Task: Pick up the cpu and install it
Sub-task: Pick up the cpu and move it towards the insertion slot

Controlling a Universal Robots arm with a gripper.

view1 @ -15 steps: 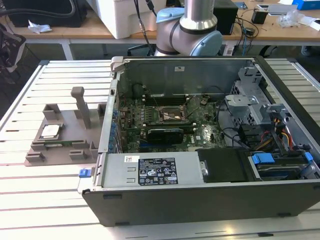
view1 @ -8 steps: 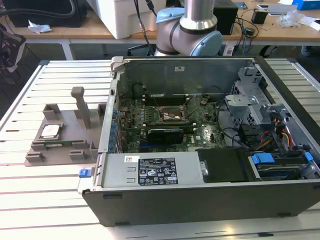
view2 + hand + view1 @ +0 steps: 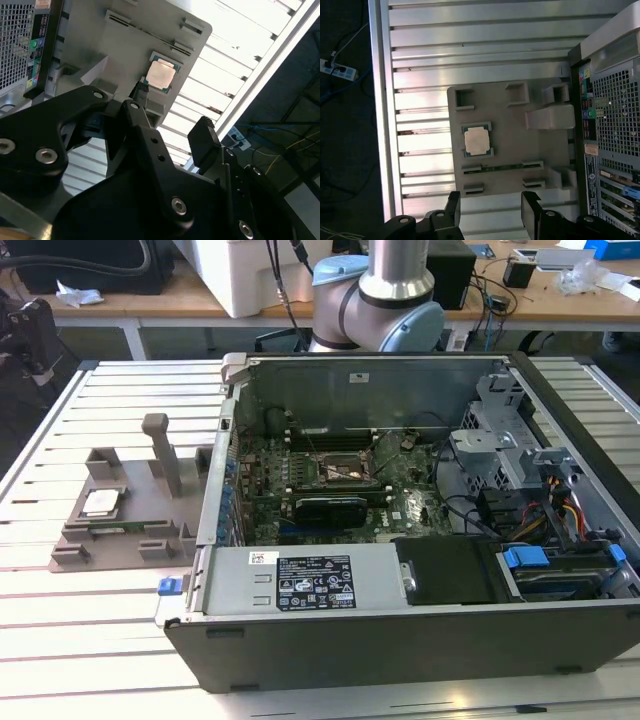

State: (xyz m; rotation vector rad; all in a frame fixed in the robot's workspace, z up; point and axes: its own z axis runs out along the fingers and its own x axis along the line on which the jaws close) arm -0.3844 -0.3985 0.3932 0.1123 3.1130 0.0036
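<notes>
Two fingers spread wide with nothing between them: that's how we saw the gripper [image 3: 492, 202] in both wrist views, hanging above the grey tray [image 3: 515, 150] on the slatted table [image 3: 470, 55]. The cpu [image 3: 478, 141] sat flat in its square pocket on that tray, silver top up, well apart from the open computer case [image 3: 400, 620]. So we figured this was the approach-to-pick step: nothing grabbed, nothing installed.

Our guess was that the grab would call for lining the fingers up over two opposite edges of the cpu, since it lay low in its pocket.

The exterior view added the inside of the case, with the socket [image 3: 345, 468] looking empty as far as we could tell. The first wrist view looked straight down on the cpu, and the second came in at a slant past the fingers.
</notes>
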